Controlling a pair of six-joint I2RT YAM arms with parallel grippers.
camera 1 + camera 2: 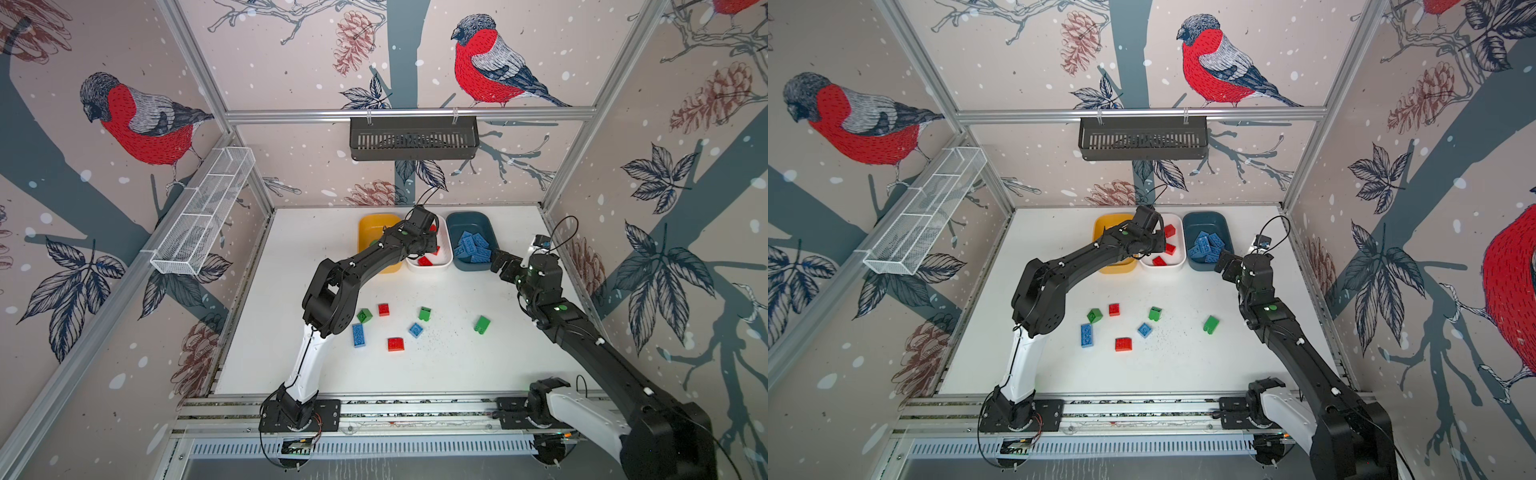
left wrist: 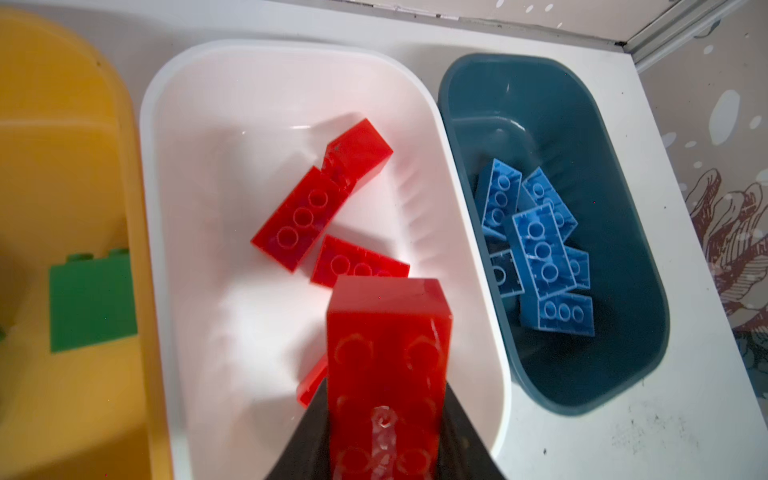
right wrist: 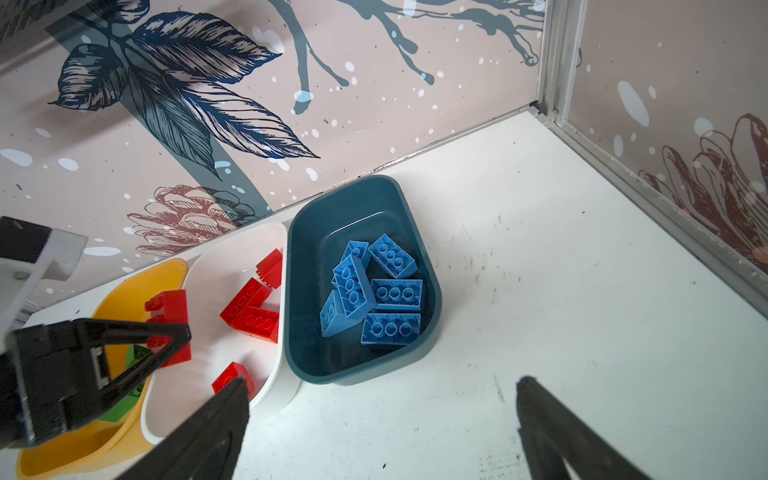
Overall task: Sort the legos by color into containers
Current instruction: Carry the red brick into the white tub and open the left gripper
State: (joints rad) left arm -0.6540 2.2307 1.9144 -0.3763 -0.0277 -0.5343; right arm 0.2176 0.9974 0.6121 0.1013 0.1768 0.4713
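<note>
Walls (image 1: 291, 62) papered with red-breasted birds, branches and pine cones close the cell on three sides, framed by aluminium bars. A white mesh rack (image 1: 203, 212) hangs on the left wall and a black slotted basket (image 1: 413, 139) on the back rail. The floor is a white table (image 1: 457, 365), scuffed and speckled with dark crumbs.

Both black arms reach toward the back of the table. Three tubs stand there side by side, long axes running front to back. The yellow tub (image 1: 370, 228) is on the left, the white tub (image 1: 432, 267) in the middle and the teal tub (image 1: 465, 220) on the right, with the white and teal rims touching.

The left gripper (image 2: 386, 382) hangs over the white tub, jaws closed narrow on an oblong red brick (image 2: 386, 332). The brick's long axis runs across the fingers, studded face toward the wrist camera. The right gripper (image 3: 382, 384) sits just beside the teal tub's near end, jaws spread wide with nothing between them.

Blue bricks (image 3: 395, 293) lie heaped in the teal tub, pointing every way. Red bricks (image 2: 299, 220) lie in the white tub and a green brick (image 2: 93, 299) in the yellow. Seven loose bricks (image 1: 395, 344) are scattered mid-table: three green, two red, two blue. The blue oblong (image 1: 359, 335) among them points front to back.
</note>
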